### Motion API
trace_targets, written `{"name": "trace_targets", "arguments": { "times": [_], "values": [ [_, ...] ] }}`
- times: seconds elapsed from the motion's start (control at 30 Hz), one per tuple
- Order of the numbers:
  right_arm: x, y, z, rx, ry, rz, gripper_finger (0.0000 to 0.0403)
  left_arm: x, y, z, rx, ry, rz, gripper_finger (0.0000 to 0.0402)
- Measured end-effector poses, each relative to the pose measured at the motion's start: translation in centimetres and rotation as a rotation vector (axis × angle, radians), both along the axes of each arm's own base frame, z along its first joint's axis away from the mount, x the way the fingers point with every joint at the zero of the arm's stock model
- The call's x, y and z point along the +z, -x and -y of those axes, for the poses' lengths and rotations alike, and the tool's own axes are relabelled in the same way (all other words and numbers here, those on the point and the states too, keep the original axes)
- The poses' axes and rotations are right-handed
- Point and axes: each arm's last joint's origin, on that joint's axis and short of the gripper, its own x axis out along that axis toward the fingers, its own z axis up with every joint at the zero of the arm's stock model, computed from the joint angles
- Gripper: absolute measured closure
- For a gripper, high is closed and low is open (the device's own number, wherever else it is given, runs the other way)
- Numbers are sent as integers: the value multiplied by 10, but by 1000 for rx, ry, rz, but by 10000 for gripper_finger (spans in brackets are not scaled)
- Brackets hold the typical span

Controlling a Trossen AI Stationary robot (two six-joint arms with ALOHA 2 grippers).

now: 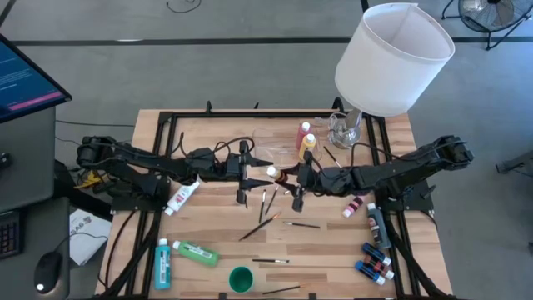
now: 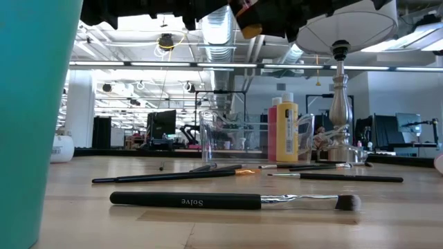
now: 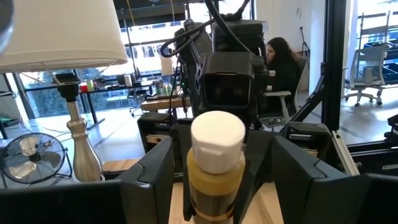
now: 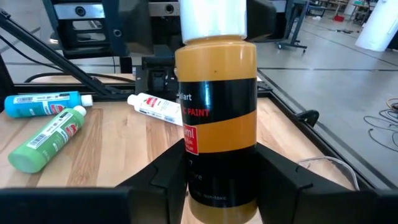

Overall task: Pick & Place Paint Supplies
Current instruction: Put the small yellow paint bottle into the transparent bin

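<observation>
Mid-air over the middle of the wooden slatted worktop (image 1: 333, 250), both arms have met nose to nose. Between them is a white-capped ochre paint bottle (image 1: 272, 172) in plastic with a black label band, lifted clear of the boards.

The left pincer (image 1: 254, 172) has its fingers set fairly wide and open around the bottle's cap end, not touching it. In the left wrist view the white cap (image 3: 216, 140) rises between those two dark fingers (image 3: 155, 180).

The right pincer (image 1: 301, 177) is closed on the same bottle. Its own view shows the ochre paint bottle (image 4: 214, 112) filling the gap, with a finger (image 4: 161, 180) pressed to each flank near the base.

This reads as a handover, with the place step not yet done. The right pincer actually bears the weight.

The next move calls for the left side to close on the bottle before the right lets go. The bottle then has to travel to its spot, probably by the clear plastic tray (image 1: 279, 143), near which a red bottle and a yellow bottle (image 1: 306, 140) already stand.

Plenty is left to collect. Thin dark-handled brushes (image 1: 268, 202) are scattered just beneath the pincers, and a green paint bottle (image 1: 196, 252) lies on its side near the front edge.
</observation>
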Motion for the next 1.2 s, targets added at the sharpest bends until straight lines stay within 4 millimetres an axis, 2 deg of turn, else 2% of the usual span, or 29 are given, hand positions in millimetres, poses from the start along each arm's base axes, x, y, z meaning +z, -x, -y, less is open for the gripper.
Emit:
{"name": "trace_targets", "arguments": {
  "times": [0.5, 1.2],
  "values": [
    [0, 0, 0, 0, 0, 0, 262, 0, -5, -4, 26, -12, -103, 238],
    [-1, 0, 0, -3, -12, -2, 260, 1, -5, -5, 51, -36, -93, 238]
  ]
}}
